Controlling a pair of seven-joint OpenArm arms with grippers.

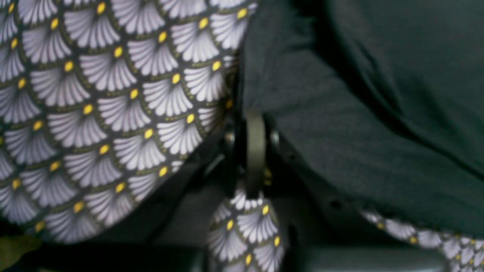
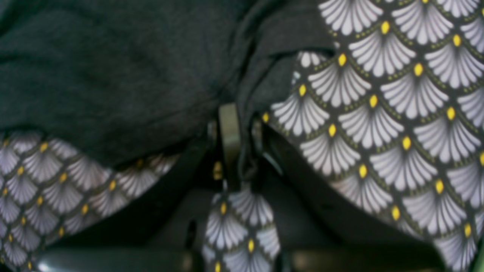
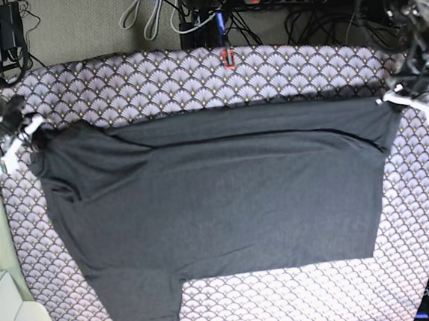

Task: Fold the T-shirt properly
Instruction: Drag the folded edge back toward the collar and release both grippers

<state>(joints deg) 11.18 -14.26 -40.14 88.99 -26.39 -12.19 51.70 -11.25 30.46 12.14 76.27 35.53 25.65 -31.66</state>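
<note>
You've got the T-shirt (image 3: 218,205) spread plain side up on the scallop-patterned cloth (image 3: 192,80) that covers the table, taking up most of the middle. Its top band is folded over along the far edge, a dark crease line running nearly the whole width. 1 sleeve hangs down at the lower left of the base view, with wrinkles bunched at the upper left corner.

Your left gripper (image 3: 389,100) sits at the shirt's top corner on the base view's right. In the left wrist view its jaws are pinched together on the dark fabric edge (image 1: 287,90), with the patterned cloth lying flat below them.

Your right gripper (image 3: 35,131) is at the opposite top corner, on the base view's left. In the right wrist view its jaws are likewise clamped narrow on the shirt edge (image 2: 242,87), again with the patterned cloth lying flat under them.

Both grippers are raised above the table, the shirt stretched roughly taut between them along the top edge. Both wrist views are blurred, so finer contact detail isn't readable
</note>
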